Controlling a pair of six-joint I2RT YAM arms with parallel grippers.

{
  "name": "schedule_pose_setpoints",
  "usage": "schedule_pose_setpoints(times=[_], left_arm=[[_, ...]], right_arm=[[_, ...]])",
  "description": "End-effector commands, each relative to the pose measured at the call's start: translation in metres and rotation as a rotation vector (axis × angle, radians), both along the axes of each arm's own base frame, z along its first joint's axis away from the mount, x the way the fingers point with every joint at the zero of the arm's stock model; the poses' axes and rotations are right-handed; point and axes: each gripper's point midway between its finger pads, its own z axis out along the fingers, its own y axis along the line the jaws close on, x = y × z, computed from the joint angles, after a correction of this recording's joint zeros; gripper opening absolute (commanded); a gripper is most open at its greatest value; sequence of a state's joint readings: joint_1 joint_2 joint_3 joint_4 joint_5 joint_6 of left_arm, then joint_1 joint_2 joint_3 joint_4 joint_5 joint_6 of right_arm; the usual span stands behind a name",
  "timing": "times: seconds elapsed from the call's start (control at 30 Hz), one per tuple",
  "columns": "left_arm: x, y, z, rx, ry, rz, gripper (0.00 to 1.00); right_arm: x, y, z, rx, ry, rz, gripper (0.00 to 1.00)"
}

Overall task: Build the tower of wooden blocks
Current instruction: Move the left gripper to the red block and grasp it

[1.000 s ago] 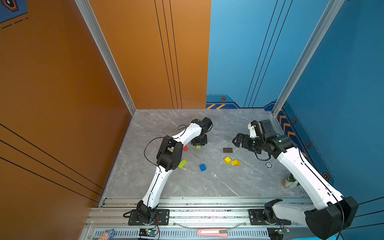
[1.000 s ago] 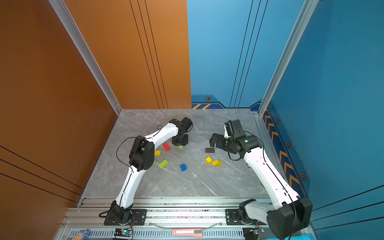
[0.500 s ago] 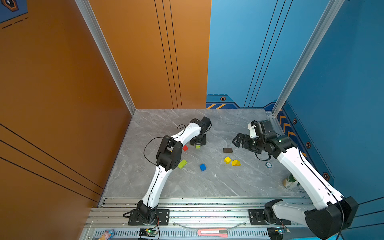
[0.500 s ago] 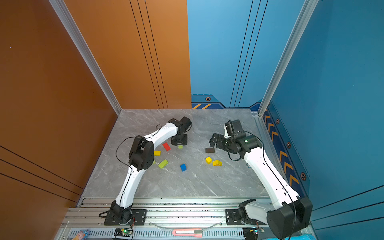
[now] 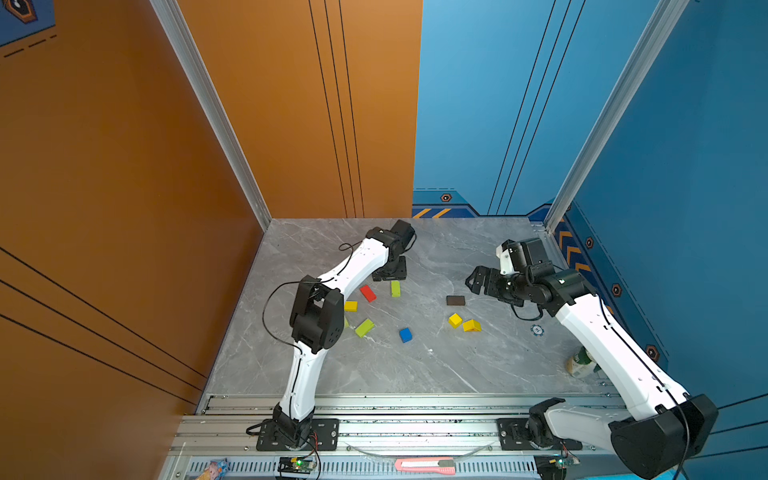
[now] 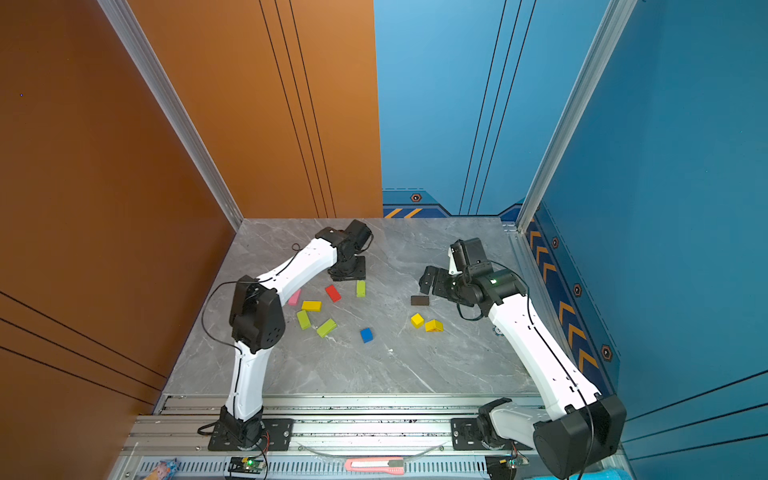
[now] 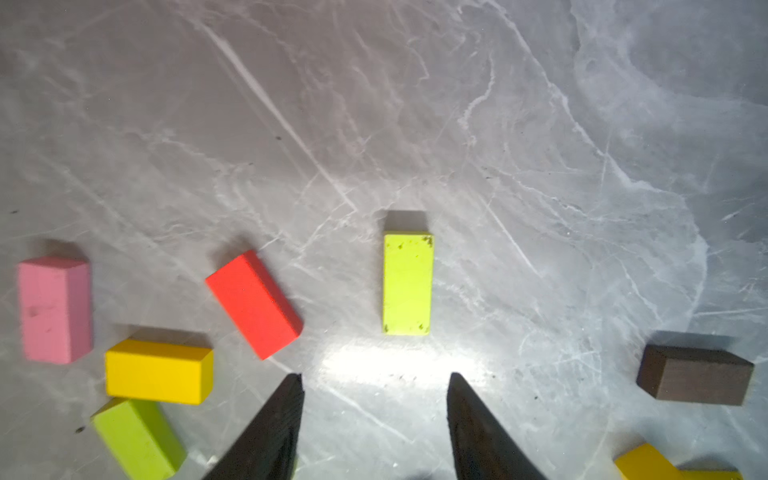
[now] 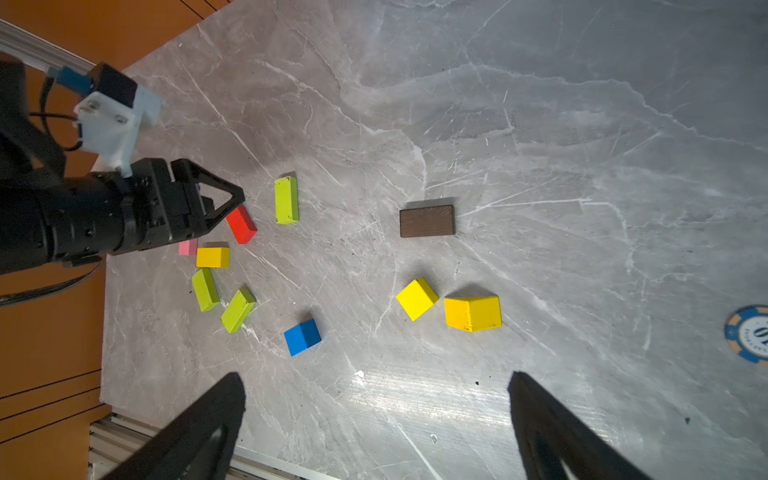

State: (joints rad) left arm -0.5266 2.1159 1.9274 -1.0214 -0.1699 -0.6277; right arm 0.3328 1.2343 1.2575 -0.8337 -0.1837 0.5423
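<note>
Orange and blue wall panels close in a grey marbled table (image 5: 415, 374), and every wood block on it lies singly; no tower has been started.

Of the two arms, the left arm (image 5: 357, 266) is far nearer the landmark, a lone lime bar (image 5: 395, 288). It reaches out over the table with its elbow raised and its wrist folded down, so its gripper sits low just beside that bar, on the back-wall side. The right arm (image 5: 594, 324) stretches in from the other side, and its gripper hangs well apart from the lime bar, close to the brown bar (image 8: 427, 220).

The left gripper (image 7: 375, 376) has its jaws parted and empty. In its wrist view the lime bar (image 7: 407, 284) lies straight ahead of the fingertips, apart from them and roughly centred on the gap. Its long axis runs away from the gripper, so I judge the jaws would close across its narrow width after a short advance. The right gripper (image 8: 376, 374) stands spread wide, holding nothing.

A tilted red bar (image 7: 253, 303) lies just beside the lime bar. Past the red bar sit a pink bar (image 7: 56, 309), a yellow bar (image 7: 158, 371) and two more lime bars (image 8: 205, 289). The blue cube (image 8: 302, 337), yellow cube (image 8: 417, 298) and yellow prism (image 8: 472, 313) rest well apart from the lime bar, toward the arm bases.
</note>
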Motion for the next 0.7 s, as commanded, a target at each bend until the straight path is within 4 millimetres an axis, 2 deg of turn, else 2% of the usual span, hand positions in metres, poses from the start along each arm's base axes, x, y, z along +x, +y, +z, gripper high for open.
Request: schedule_pose_setpoints(times=[0.0, 0.23, 0.47, 0.67], left_arm=[[-0.014, 0.035, -0.007, 0.067, 0.034, 0.096, 0.58], [-0.029, 0.059, -0.027, 0.079, 0.088, 0.223, 0.67], [-0.022, 0.055, -0.047, 0.058, 0.103, 0.27, 0.69], [-0.02, 0.058, -0.066, 0.07, 0.128, 0.301, 0.69]], right_arm=[[0.0, 0.008, 0.005, -0.004, 0.008, 0.05, 1.0], [0.009, 0.021, 0.011, -0.033, 0.004, 0.113, 1.0], [0.015, 0.031, 0.013, -0.039, 0.003, 0.147, 1.0], [0.015, 0.028, 0.011, -0.06, 0.002, 0.15, 1.0]])
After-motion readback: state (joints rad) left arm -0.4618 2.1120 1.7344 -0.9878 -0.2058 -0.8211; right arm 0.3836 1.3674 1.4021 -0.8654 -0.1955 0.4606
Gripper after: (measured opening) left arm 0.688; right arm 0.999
